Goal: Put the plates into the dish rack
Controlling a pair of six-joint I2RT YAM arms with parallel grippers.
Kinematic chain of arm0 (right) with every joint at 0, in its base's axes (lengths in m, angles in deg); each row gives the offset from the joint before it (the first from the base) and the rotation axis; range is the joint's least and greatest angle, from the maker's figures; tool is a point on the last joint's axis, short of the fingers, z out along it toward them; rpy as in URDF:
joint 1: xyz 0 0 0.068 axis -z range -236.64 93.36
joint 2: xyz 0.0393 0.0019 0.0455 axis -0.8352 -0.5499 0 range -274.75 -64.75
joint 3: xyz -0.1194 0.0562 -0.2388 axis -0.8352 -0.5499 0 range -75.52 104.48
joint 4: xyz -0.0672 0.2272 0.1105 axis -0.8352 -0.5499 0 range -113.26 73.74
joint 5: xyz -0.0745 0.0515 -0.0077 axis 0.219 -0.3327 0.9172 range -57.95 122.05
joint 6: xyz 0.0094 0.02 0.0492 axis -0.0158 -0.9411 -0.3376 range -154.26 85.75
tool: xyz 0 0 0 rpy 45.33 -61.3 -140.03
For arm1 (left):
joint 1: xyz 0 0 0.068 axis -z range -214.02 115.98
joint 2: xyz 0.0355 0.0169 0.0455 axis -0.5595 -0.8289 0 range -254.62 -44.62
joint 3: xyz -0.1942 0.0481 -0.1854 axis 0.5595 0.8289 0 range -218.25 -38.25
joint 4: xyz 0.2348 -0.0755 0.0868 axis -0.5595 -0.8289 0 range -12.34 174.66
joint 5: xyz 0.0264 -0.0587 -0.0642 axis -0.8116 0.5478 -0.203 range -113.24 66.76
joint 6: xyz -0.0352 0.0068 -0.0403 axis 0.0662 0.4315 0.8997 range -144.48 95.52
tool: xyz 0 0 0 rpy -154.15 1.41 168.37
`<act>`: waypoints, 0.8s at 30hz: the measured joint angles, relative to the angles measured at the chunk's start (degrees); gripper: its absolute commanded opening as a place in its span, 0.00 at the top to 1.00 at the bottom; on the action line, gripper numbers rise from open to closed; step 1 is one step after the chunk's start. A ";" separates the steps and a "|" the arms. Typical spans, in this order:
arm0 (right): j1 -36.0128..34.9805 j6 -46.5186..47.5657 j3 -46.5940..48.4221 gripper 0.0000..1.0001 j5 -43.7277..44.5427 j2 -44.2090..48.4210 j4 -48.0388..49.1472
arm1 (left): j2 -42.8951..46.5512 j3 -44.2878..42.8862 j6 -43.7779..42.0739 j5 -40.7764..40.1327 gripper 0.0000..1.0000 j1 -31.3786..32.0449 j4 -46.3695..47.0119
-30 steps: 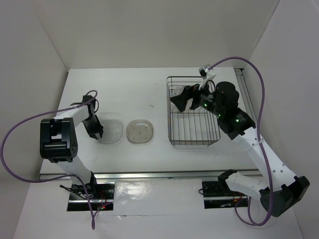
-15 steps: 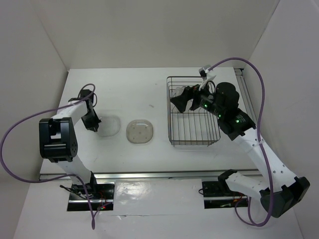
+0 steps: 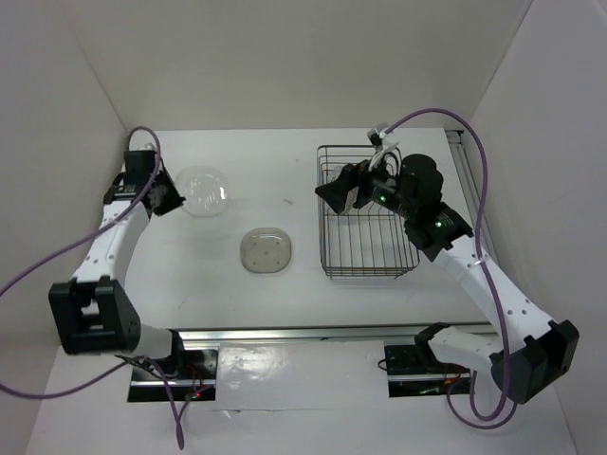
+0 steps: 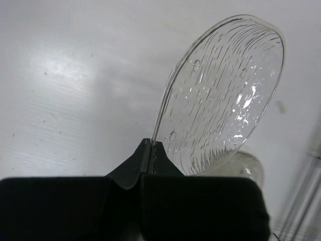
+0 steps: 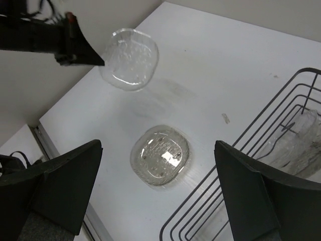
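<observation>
My left gripper (image 3: pixel 174 200) is shut on the rim of a clear plate (image 3: pixel 202 190), which hangs tilted above the table's back left. In the left wrist view the closed fingertips (image 4: pixel 152 144) pinch the plate's (image 4: pixel 225 95) lower edge. A greyish-tan plate (image 3: pixel 266 250) lies flat on the table centre, also in the right wrist view (image 5: pixel 160 154). The dish rack (image 3: pixel 321 213) stands right of it. Another clear plate (image 5: pixel 297 143) stands among the rack's wires (image 5: pixel 281 113). My right gripper (image 3: pixel 340 192) hovers open over the rack's left side, holding nothing.
White walls close in the table at the back and both sides. A metal rail (image 3: pixel 285 334) runs along the near edge by the arm bases. Purple cables loop from both arms.
The left gripper shut on the clear plate's rim and lifted it off the table, carrying it up and toward the back. The right gripper shifted slightly left, still open.
</observation>
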 measured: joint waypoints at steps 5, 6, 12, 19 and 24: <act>-0.83 -0.57 -0.11 0.00 -2.54 -6.34 5.01 | 15.87 3.08 -1.22 7.78 1.00 0.00 5.70; -1.66 -0.39 0.07 0.00 -2.73 -8.15 5.86 | 18.08 3.69 -1.27 9.31 1.00 0.17 6.51; -8.74 1.36 7.34 0.01 -2.32 -22.03 7.41 | 21.70 5.62 -1.38 16.94 1.00 2.69 9.14; -13.68 2.47 11.85 0.03 -0.28 -28.74 8.37 | 20.85 6.88 -1.14 20.87 1.00 4.72 8.96; -14.86 2.73 15.08 0.13 2.45 -31.74 11.23 | 20.96 7.21 -1.07 23.34 1.00 6.27 9.42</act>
